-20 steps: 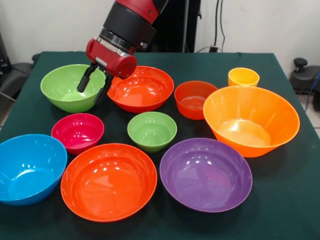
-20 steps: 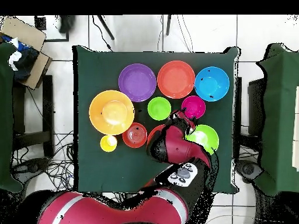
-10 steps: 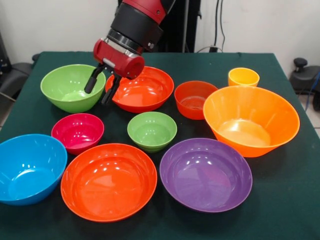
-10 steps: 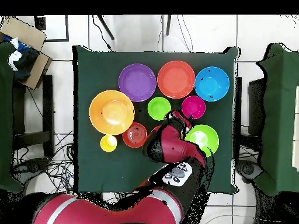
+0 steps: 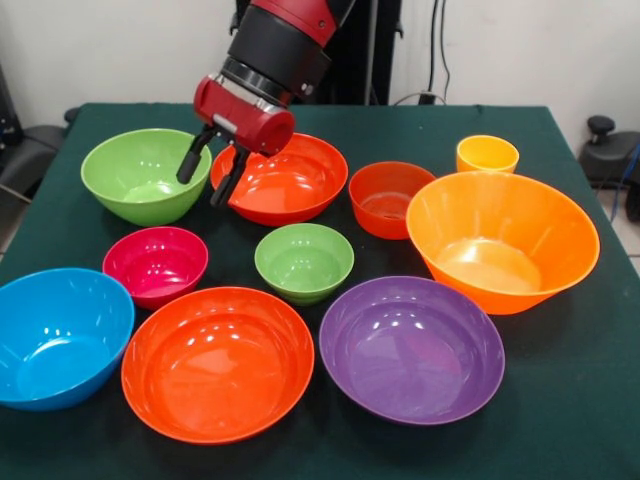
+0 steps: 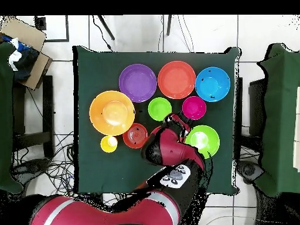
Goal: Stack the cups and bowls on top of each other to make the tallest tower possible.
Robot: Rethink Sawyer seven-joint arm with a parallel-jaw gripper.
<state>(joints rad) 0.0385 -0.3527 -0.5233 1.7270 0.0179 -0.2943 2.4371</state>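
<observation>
Two black fingers [image 5: 191, 164] of the red hand [image 5: 208, 173] hang spread apart and empty above the gap between a large glossy lime green plastic bowl [image 5: 146, 176] and a wide red-orange plastic bowl [image 5: 283, 178]. Every bowl sits singly on the dark green worktop [image 5: 590, 380]; a small yellow-orange plastic cup [image 5: 487, 155] stands behind a large orange bowl [image 5: 502, 240].

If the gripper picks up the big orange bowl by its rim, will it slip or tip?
The big orange bowl looks like glossy plastic, so a rim pinch may well slip. Its walls flare wide from a small base, so a one-sided hold would probably let it tilt. It stands empty and looks thin, so it is likely light and stiff enough to lift.
</observation>
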